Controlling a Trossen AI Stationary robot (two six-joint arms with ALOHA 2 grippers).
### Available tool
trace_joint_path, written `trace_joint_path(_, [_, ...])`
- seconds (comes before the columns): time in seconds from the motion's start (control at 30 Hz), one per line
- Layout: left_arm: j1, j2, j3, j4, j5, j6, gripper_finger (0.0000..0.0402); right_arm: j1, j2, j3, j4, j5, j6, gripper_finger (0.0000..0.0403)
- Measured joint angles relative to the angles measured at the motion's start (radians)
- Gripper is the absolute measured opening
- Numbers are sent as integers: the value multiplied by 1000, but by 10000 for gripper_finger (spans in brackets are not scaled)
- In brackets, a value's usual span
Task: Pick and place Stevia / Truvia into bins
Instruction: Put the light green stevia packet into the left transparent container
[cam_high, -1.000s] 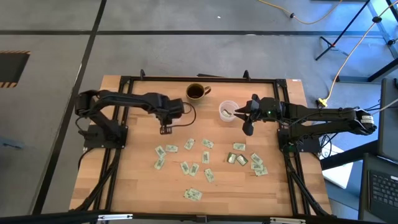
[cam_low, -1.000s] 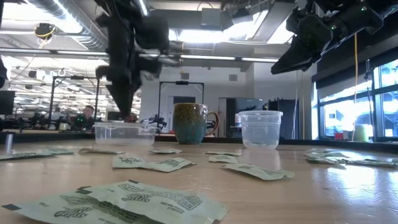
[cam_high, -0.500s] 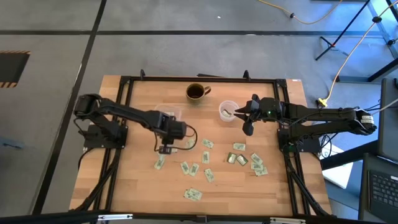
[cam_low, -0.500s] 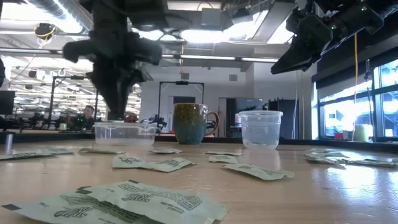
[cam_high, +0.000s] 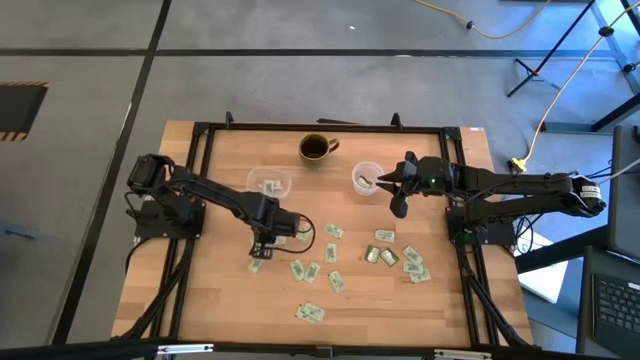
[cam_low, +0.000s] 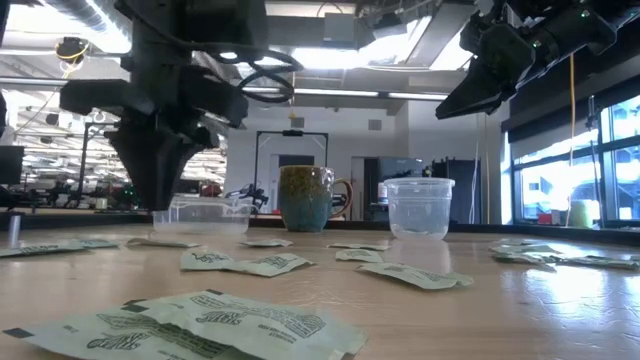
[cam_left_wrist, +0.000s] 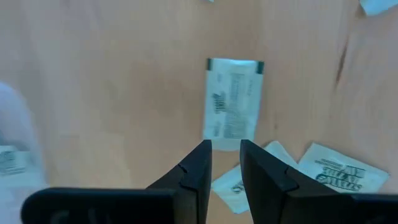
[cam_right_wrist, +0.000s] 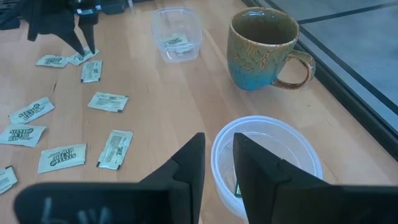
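Note:
Many pale green and white Stevia sachets (cam_high: 330, 252) lie flat across the middle and right of the table, with a few darker ones (cam_high: 388, 257) among them. The shallow clear tub (cam_high: 269, 184) holds one or two sachets (cam_right_wrist: 176, 42). The round clear cup (cam_high: 366, 178) has a pale sachet in it. My left gripper (cam_high: 262, 244) hangs low over the left group, fingers pointing down and slightly open; one sachet (cam_left_wrist: 234, 106) lies just past the fingertips. My right gripper (cam_right_wrist: 219, 146) hovers above the cup's rim (cam_right_wrist: 267, 124), slightly open and holding nothing.
A dark glazed mug (cam_high: 316, 148) with a handle stands at the far edge between the tub and the cup. A black frame (cam_high: 320, 127) runs around the tabletop. Bare wood shows at the near left (cam_high: 215, 300).
My left gripper has travelled from over the tub toward the near edge and come down over the left group of sachets. The sachets, tub and cup stay where they were.

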Motion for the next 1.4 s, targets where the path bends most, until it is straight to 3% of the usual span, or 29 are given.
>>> trace_joint_path(0.3, [10, 1, -99, 103, 6, -19, 79, 0, 0, 0, 1, 0, 3, 87])
trace_joint_path(0.97, [18, 62, -97, 124, 49, -26, 47, 0, 0, 0, 1, 0, 4, 87])
trace_joint_path(1.23, [26, 63, -98, 124, 58, -16, 7, 0, 0, 0, 1, 0, 4, 87])
trace_joint_path(1.4, [29, 59, -98, 109, 60, -15, 3, 0, 0, 0, 1, 0, 4, 87])
